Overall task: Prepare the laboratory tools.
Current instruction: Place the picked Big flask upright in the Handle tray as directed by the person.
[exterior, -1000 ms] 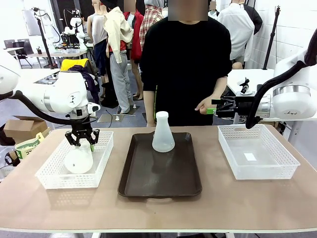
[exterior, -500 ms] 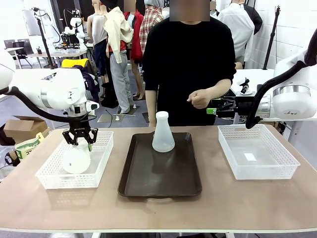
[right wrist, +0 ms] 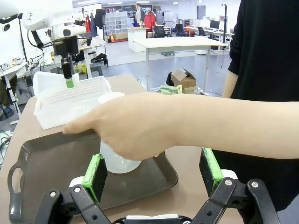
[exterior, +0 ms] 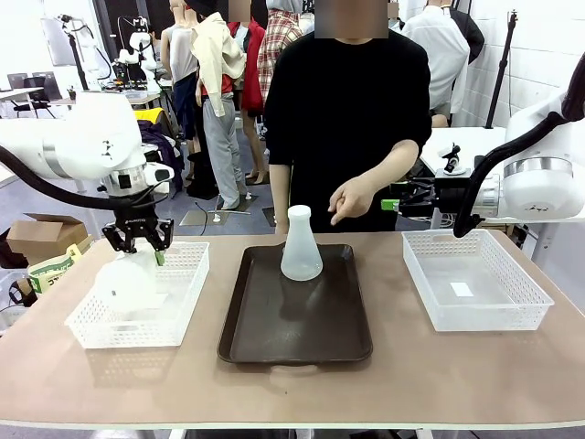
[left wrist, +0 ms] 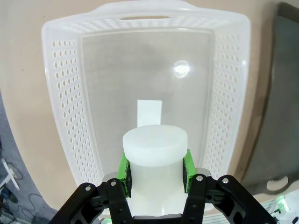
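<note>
The left gripper (exterior: 137, 240) hangs from a bent left arm, pointing straight down over the left white mesh basket (exterior: 187, 297). Its green pads (left wrist: 123, 169) clamp the neck of a frosted conical flask (exterior: 126, 283), which is lifted clear of the basket floor (the wrist camera looks down past the flask's round rim at the basket's bare bottom). The second flask (exterior: 301, 244) stands upright near the far end of the dark brown tray (exterior: 297, 325). The person's hand (exterior: 350, 197) reaches forward, fingers drooping, just above and beside that flask's neck, not touching it. The right gripper (right wrist: 153, 172) is held level beyond the right basket (exterior: 475, 288), pointing toward the person; its jaws are spread wide, with nothing between them.
</note>
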Controlling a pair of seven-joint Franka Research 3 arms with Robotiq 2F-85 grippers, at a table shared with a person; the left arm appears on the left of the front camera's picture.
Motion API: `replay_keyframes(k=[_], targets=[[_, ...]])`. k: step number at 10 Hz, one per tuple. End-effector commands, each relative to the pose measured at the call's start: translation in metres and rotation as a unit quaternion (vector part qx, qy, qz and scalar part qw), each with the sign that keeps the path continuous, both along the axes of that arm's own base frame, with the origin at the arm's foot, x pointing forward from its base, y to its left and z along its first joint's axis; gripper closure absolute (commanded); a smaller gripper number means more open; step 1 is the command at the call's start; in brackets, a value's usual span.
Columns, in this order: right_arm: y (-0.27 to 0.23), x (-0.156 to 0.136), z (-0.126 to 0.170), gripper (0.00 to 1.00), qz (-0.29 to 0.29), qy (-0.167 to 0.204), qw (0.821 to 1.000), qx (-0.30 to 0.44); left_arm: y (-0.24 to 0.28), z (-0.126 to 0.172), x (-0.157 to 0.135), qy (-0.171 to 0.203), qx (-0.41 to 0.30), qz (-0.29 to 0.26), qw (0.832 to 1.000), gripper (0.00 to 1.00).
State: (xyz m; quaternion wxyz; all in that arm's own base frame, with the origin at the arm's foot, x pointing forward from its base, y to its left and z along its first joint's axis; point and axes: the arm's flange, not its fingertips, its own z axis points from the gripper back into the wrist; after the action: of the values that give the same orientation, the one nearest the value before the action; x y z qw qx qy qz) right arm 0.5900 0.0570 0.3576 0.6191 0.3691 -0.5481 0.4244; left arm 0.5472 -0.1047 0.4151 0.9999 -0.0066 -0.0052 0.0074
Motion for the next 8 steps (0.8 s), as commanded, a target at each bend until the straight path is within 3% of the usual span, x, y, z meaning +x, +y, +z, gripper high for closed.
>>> replay_keyframes(k=[1,6,8], targets=[[0.001,-0.001,0.000,0.00,-0.002,0.002,1.000,-0.002,0.000,0.005,-0.012,-0.010,-0.022,-0.032,0.999,1.00],[0.001,-0.001,0.000,0.00,-0.002,0.002,1.000,-0.002,-0.009,0.015,-0.017,-0.025,-0.014,-0.044,0.999,1.00],[0.001,-0.001,0.000,0.00,-0.002,0.002,1.000,-0.002,-0.011,0.015,-0.012,-0.012,-0.011,-0.035,0.999,1.00]])
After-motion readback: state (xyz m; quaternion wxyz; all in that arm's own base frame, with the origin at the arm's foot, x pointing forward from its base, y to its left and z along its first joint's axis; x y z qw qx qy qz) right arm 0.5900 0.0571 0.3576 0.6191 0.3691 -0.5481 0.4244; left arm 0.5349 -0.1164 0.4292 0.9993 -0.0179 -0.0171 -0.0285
